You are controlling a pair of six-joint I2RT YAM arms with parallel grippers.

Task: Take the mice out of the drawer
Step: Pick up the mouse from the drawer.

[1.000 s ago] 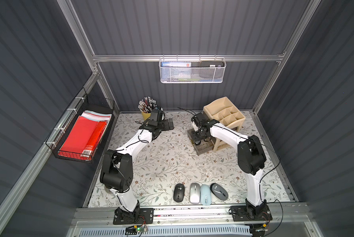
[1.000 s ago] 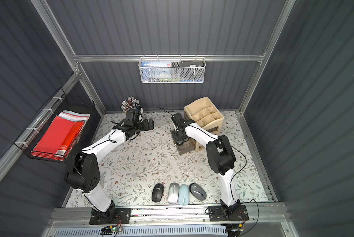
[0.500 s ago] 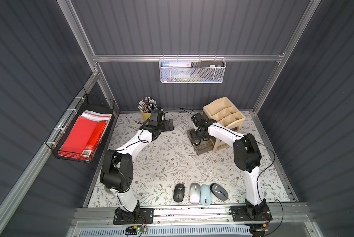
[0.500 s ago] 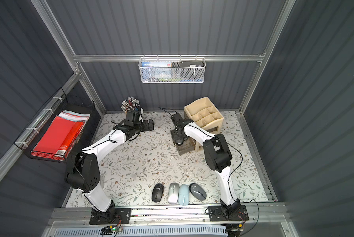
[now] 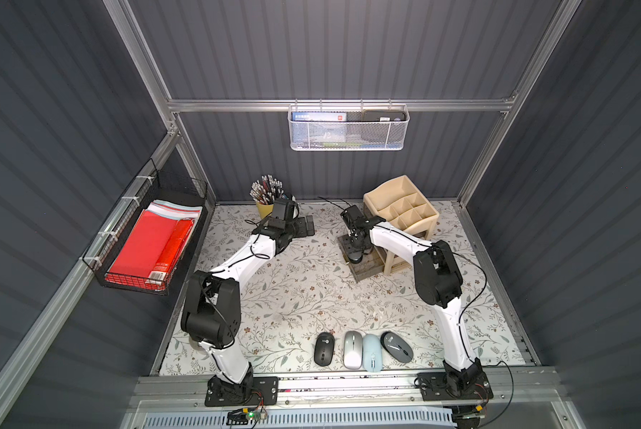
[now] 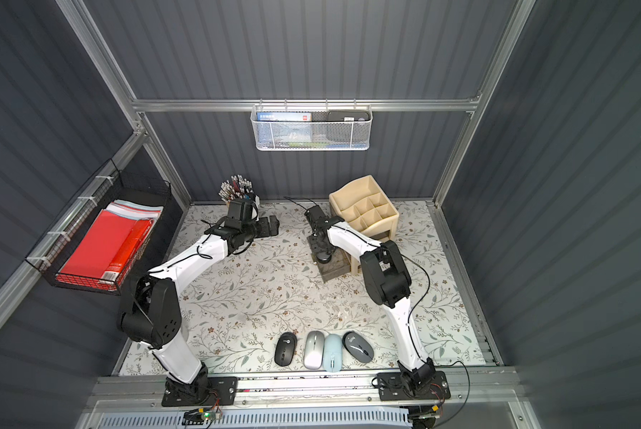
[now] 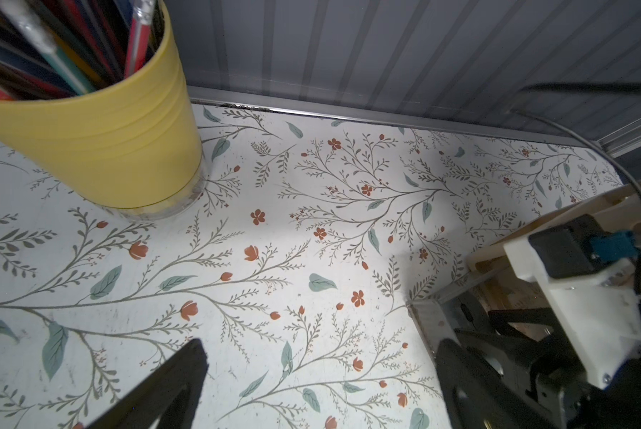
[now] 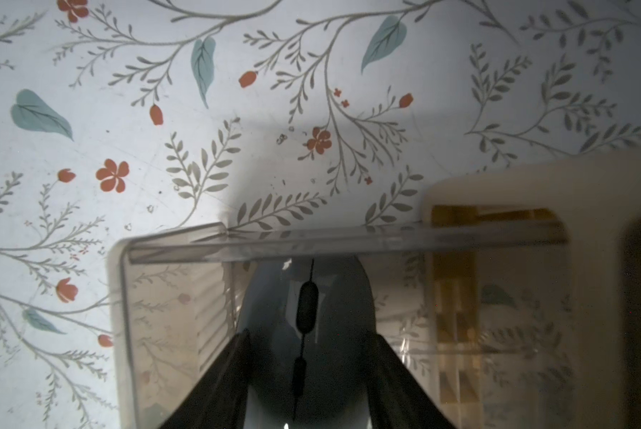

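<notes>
Mice first: four of them lie in a tight row on the tabletop (image 5: 293,297) at the front edge, between my two arm bases. From the left arm's side that's the black mouse (image 5: 324,349), silver-white mouse (image 5: 352,349), pale blue mouse (image 5: 372,352) and dark grey mouse (image 5: 397,346), and that last one sits at an angle.

Further in, the right arm reaches down into the clear drawer (image 5: 365,267), which is pulled out from the foot of the beige organizer (image 5: 400,208). On the right wrist cam the fifth mouse (image 8: 274,297) sits inside the drawer, close to its front wall. My right pincer (image 8: 308,336) straddles it, one finger right against each flank. I honestly can't tell if that's a real grip or just contact.

The left arm is stretched out toward the back. The left pincer (image 7: 319,390) is spread wide with nothing in it, hanging over bare floral tabletop near the yellow pencil cup (image 7: 107,130).

Past all that, a black wire rack (image 5: 144,241) with red folders hangs on the left wall. A white mesh basket (image 5: 348,130) hangs on the back wall.
</notes>
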